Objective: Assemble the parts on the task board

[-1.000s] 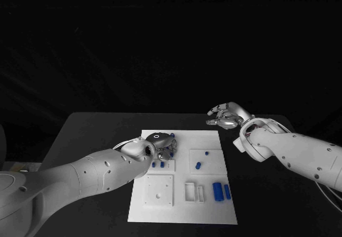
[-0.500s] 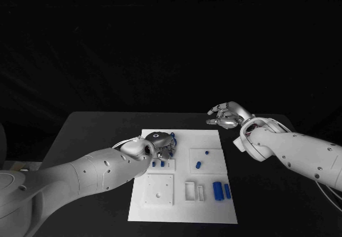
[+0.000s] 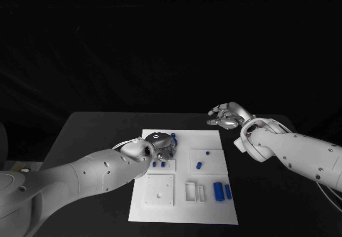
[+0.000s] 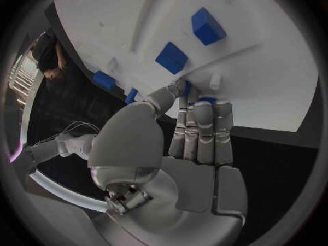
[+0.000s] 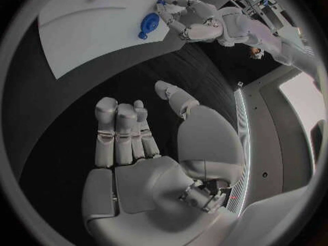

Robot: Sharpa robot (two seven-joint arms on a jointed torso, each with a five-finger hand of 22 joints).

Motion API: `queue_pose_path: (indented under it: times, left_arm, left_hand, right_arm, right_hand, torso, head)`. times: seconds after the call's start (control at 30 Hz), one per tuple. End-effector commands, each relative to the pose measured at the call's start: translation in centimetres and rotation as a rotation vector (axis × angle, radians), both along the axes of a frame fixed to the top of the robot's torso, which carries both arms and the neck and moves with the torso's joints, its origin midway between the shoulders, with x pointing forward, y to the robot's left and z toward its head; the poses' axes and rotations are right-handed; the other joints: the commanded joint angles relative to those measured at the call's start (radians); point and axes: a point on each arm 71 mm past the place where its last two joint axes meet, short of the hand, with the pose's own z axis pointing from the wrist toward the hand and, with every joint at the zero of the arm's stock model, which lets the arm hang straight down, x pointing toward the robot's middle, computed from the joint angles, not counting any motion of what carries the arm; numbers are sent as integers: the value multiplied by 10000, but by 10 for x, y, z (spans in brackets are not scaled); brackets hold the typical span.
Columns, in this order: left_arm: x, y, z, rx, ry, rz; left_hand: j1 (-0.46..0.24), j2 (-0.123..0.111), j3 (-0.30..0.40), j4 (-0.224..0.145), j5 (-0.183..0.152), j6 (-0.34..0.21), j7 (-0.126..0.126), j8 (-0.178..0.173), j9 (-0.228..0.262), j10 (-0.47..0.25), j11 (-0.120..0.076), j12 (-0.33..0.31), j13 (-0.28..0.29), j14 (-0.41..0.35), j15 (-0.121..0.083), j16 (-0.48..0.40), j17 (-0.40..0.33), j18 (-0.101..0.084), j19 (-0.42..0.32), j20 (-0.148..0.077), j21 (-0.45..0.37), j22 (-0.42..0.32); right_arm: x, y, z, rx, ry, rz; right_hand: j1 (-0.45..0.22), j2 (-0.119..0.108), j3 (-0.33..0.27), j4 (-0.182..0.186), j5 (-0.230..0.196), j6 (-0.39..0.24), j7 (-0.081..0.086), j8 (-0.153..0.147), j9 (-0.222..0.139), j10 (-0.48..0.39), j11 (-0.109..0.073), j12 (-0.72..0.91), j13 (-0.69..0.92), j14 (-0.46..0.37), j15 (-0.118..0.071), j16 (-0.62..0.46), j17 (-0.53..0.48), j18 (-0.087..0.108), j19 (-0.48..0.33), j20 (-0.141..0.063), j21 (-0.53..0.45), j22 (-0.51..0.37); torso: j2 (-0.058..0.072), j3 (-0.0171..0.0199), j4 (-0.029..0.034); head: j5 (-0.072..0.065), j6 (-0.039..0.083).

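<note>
- Fingers of my left silver hand are drawn together and curled down onto the white plate task board near its far left corner; in the left wrist view the fingertips sit close around a small blue part, but I cannot tell whether they actually clamp it.
- Just beside that hand, toward the near edge, two small blue pegs stand in a raised white block.
- Next along, a square white block with small holes lies in the board's near left part, with nothing blue on it that I can see.
- Right side of the board: two more small blue pieces sit on another white square.
- Toward the near right edge, two longer blue cylinders lie loose next to an open white frame, so I judge the assembly well short of done.
- My right silver hand hovers over the black table beyond the board's far right corner, fingers loosely bent and apart, holding nothing.
</note>
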Motion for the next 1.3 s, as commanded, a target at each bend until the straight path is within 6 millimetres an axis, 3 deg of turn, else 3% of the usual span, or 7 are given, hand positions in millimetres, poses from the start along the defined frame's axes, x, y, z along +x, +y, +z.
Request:
queue_pose_path:
  times: [0.03, 0.33, 0.5, 0.73, 1.0, 1.17, 1.3]
  left_arm:
    - [-2, 7, -6, -128, 169, 282]
    - [-4, 11, 12, -929, 268, 383]
    - [-6, 15, 23, -1311, 315, 461]
    - [-10, 37, 32, -935, 1049, 878]
    - [-7, 61, 35, -722, 1040, 1307]
    - [-3, 61, 34, -736, 960, 1324]
    - [-2, 57, 33, -568, 910, 1196]
  left_hand:
    - [-25, 104, -10, -48, 39, 68, -2, 53, 10, 312, 227, 22, 360, 58, 3, 32, 8, 447, 63, -192, 48, 164]
    - [-27, 102, -1, -54, 50, 76, -5, 50, 10, 320, 223, 16, 367, 69, -1, 35, 6, 447, 78, -203, 54, 161]
    - [-21, 99, 13, -68, 62, 81, -8, 45, 8, 320, 221, 6, 371, 74, -4, 34, 2, 446, 85, -212, 56, 158]
    - [-22, 97, 20, -75, 66, 85, -9, 41, 7, 325, 220, 0, 376, 80, -5, 35, 0, 445, 90, -217, 58, 156]
    - [-28, 80, 35, -92, 117, 96, -12, 34, 5, 333, 220, -12, 386, 86, -5, 33, -5, 437, 92, -226, 59, 154]
    - [-35, 76, 38, -92, 111, 103, -13, 33, 5, 341, 218, -15, 391, 92, -7, 36, -6, 434, 95, -230, 61, 153]
    - [-36, 76, 42, -93, 107, 105, -14, 30, 4, 343, 217, -18, 394, 94, -7, 37, -7, 432, 98, -233, 62, 152]
  right_arm:
    - [0, 2, 0, -17, -46, 151]
    - [0, 2, 0, -13, -58, 136]
    - [-1, 1, 0, -17, -45, 139]
    - [-1, -1, 0, -32, -34, 92]
    - [-1, -3, 1, -41, -28, 64]
    - [-1, -2, 1, -36, -27, 80]
    - [-1, -1, 0, -36, -29, 88]
  right_hand:
    - [-126, 14, -7, 44, 64, -35, 80, 56, -14, -20, -13, 51, -18, -70, -2, -45, -16, 690, -9, -84, -41, 158]
    - [-125, 14, -7, 44, 64, -36, 80, 56, -14, -20, -13, 52, -19, -70, -2, -45, -16, 690, -9, -84, -41, 159]
    - [-122, 13, -6, 42, 68, -37, 79, 55, -15, -20, -14, 53, -21, -70, -3, -46, -17, 690, -9, -85, -42, 159]
    - [-120, 11, -6, 40, 70, -37, 79, 55, -15, -21, -14, 53, -23, -70, -3, -47, -17, 691, -9, -86, -43, 159]
    - [-115, 7, -6, 35, 72, -38, 79, 55, -16, -21, -14, 55, -26, -70, -3, -47, -18, 690, -10, -87, -44, 159]
    - [-112, 4, -6, 32, 73, -39, 79, 55, -17, -21, -14, 56, -28, -70, -3, -48, -19, 690, -9, -88, -45, 160]
    - [-111, 5, -6, 32, 73, -39, 79, 55, -17, -21, -14, 57, -30, -70, -4, -48, -19, 691, -9, -88, -45, 160]
  torso:
    - [-1, -1, 3]
    - [2, -11, 0]
    - [-13, -5, 30]
    - [-5, -1, 11]
    - [-15, -11, 34]
    - [1, -26, 18]
    - [7, -15, -5]
  head:
    - [23, 43]
    - [43, 104]
    - [50, 100]
    - [83, 113]
    - [119, 92]
    - [136, 100]
    - [164, 92]
